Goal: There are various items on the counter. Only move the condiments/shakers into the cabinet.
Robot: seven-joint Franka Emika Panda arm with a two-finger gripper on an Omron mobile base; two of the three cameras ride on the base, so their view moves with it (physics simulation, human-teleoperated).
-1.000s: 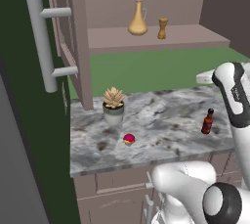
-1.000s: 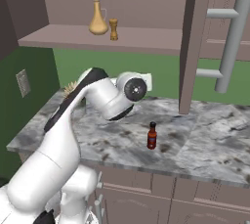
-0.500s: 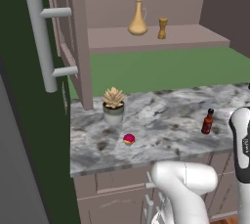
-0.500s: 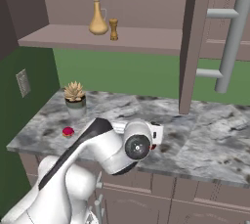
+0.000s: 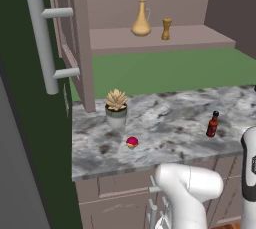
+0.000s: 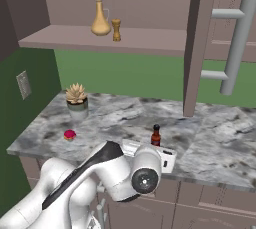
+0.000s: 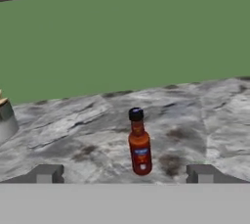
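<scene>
The dark red sauce bottle [image 7: 139, 145] with a black cap stands upright on the marbled counter [image 7: 73, 135], close ahead of my open gripper [image 7: 124, 174] and between its two fingertips, untouched. It is also on the counter [image 5: 170, 115] as the sauce bottle [image 5: 213, 124] near the front right, and as the same bottle [image 6: 156, 136] just behind my white hand [image 6: 165, 157] at the counter's front edge. The tan flask bottle [image 5: 141, 17] and small wooden shaker [image 5: 166, 29] stand on the cabinet shelf [image 5: 200, 40]. From the right, flask [image 6: 100, 15] and shaker [image 6: 116, 30] stand side by side.
A potted succulent [image 5: 116, 107] and a tiny red round thing [image 5: 132, 142] sit on the counter's left part. The cabinet door [image 5: 75, 33] with its grey bar handle [image 5: 42, 38] stands open at the left; another open door [image 6: 200, 38] hangs over the counter's right part.
My arm has swung down from in front of the cabinet to the counter's front edge, bringing the hand level with the sauce bottle. The items have stayed in place.
</scene>
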